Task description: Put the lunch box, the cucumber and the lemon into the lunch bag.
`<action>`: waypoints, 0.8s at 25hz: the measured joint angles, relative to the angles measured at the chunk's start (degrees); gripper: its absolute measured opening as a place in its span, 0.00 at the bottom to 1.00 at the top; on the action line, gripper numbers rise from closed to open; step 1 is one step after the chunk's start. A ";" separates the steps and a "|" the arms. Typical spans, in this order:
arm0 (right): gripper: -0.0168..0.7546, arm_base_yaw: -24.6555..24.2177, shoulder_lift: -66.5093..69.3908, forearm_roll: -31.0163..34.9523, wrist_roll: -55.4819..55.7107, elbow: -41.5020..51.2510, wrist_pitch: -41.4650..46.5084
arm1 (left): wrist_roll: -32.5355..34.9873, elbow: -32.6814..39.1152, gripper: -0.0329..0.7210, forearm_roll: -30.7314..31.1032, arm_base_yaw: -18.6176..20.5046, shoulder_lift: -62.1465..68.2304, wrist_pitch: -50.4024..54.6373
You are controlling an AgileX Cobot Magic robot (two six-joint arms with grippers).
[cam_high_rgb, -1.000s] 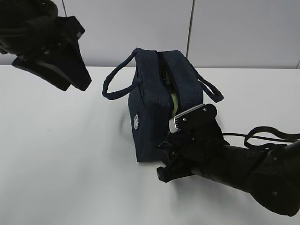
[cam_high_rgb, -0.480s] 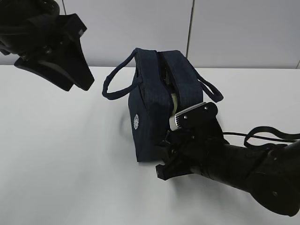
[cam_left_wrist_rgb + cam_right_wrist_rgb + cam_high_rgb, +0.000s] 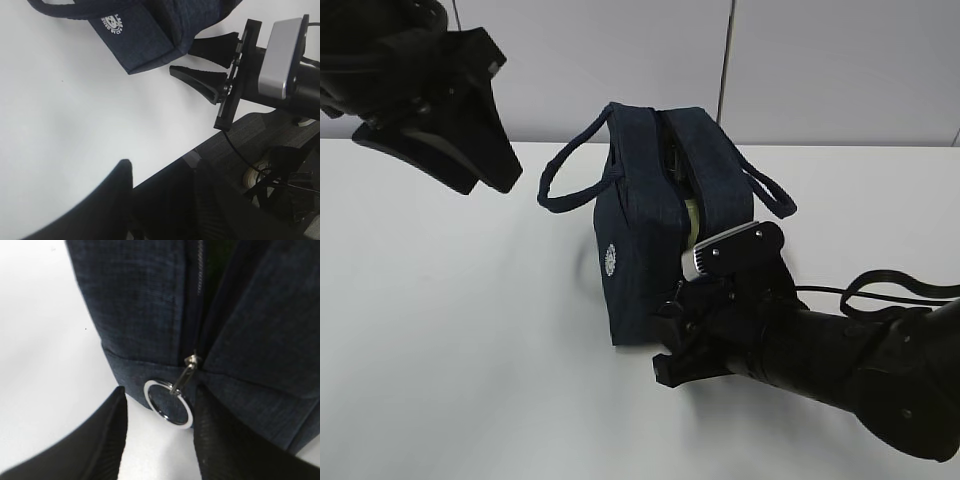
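The navy lunch bag [image 3: 650, 230] stands mid-table with its top zipper parted. A pale green strip [image 3: 689, 216] shows in the gap, likely the lunch box; the cucumber and the lemon are hidden. My right gripper [image 3: 672, 335] sits low at the bag's near end. In the right wrist view it [image 3: 160, 397] is open, with the metal ring pull [image 3: 168, 403] hanging between the fingers, apart from both. My left gripper [image 3: 492, 172] is raised at the far left, away from the bag. In its own view it [image 3: 160, 172] is open and holds nothing.
The bag's two loop handles [image 3: 570, 180] stick out to either side. A black cable [image 3: 885, 285] runs from my right gripper along its arm. The left wrist view shows the table's edge with dark floor [image 3: 260, 145] beyond it.
The left gripper has shifted very slightly to the right. The right gripper and the bag have hardly moved.
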 joint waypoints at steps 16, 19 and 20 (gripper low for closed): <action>0.45 0.00 0.00 -0.11 0.37 0.00 -0.98 | 0.00 0.00 0.41 -1.55 0.00 0.00 0.00; 0.45 0.00 0.00 -0.11 0.37 0.00 -1.22 | 0.00 0.00 0.41 -2.18 0.00 0.00 0.00; 0.45 0.00 0.00 -0.11 0.37 0.00 -1.22 | 0.00 0.00 0.41 -2.28 0.00 0.00 0.00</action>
